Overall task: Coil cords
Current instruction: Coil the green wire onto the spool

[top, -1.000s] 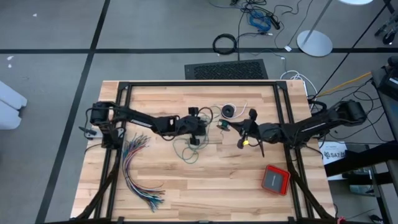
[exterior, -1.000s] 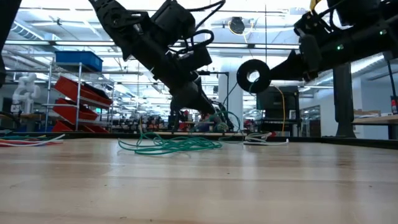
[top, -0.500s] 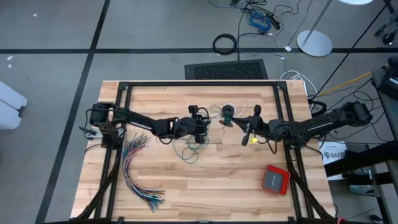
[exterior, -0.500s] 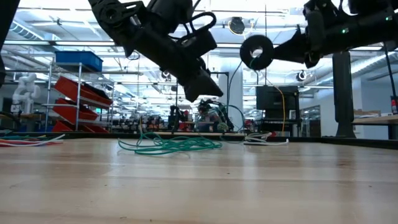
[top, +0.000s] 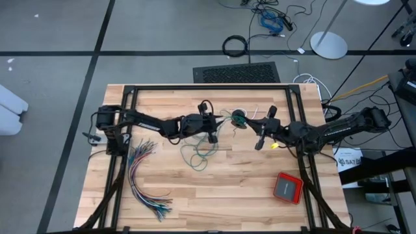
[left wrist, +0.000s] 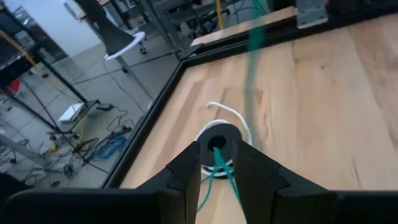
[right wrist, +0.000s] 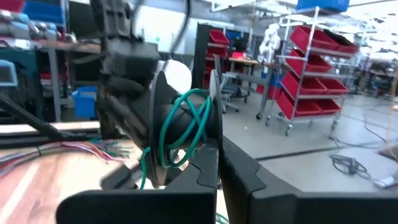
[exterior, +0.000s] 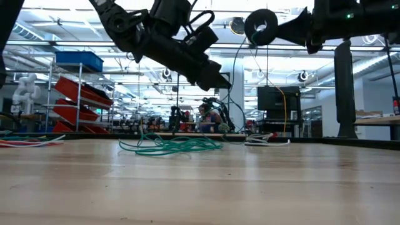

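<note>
Right gripper (right wrist: 216,152), raised above the tabletop (top: 195,195) near the middle of its back edge, is clamped tight on a black spool (right wrist: 183,127). A few turns of the teal-green cord (exterior: 172,145) are wound round the spool's core. Holding the spool up in the air likely leaves room for the cord to be laid on turn by turn.

Facing it from close by, the left gripper (left wrist: 216,163) has its fingers partly apart, with the teal strand running through the gap towards the spool. It seems to act as a guide that steers and tensions the cord, not as a firm clamp. It does not pinch the strand.

Most of the teal-green cord lies in loose loops at the centre of the tabletop, not yet wound. A white tail end (left wrist: 231,118) curls on the wood near the back edge, below the spool. The white cord it belongs to is partly hidden behind the spool.

Further out, a fan of many-coloured wires (top: 144,175) lies towards the front left corner. A small red box (top: 287,187) sits near the front right corner.

No brand, label or writing can be read on any of these.
</note>
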Controlling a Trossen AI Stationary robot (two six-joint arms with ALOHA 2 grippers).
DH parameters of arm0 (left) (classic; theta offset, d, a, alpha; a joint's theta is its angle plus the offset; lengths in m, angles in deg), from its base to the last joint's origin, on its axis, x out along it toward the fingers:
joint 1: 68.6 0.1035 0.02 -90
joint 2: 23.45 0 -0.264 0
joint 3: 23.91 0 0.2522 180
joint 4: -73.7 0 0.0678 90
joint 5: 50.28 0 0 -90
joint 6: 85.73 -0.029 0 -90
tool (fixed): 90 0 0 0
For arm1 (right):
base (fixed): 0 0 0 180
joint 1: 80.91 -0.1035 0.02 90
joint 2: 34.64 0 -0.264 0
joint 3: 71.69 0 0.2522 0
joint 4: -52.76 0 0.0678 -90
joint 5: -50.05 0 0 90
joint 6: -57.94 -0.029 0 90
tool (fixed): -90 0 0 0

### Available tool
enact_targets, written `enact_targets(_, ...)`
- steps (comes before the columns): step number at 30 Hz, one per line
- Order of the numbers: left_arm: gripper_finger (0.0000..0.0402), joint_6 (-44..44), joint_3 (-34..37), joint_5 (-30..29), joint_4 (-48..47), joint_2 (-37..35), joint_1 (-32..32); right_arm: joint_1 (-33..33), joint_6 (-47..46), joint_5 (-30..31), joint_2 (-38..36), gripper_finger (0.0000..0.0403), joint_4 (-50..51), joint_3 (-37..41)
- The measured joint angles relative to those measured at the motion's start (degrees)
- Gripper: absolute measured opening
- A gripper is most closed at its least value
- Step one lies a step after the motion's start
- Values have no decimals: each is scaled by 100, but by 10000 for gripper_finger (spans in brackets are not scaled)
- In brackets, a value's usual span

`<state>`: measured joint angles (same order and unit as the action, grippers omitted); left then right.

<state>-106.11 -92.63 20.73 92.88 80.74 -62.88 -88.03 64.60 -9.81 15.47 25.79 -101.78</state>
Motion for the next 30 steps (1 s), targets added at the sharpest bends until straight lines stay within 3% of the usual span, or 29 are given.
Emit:
enact_targets(9,99,98,2,120,692,341,53,-2,377,-46,-1,0,-154,-243)
enact_targets(12,99,171,2,136,679,347,50,-2,509,-44,1,0,-60,-340)
enact_targets(16,99,17,2,-268,456,305,37,-2,624,11,1,0,-11,-383)
enact_targets(22,99,-96,2,-345,30,-251,-186,-2,759,286,1,0,126,-383)
enact_targets(26,99,260,0,406,-491,-692,-334,2,848,308,-23,0,182,-383)
enact_targets(30,99,1072,0,1353,-662,-627,-374,2,905,307,-27,0,193,-383)
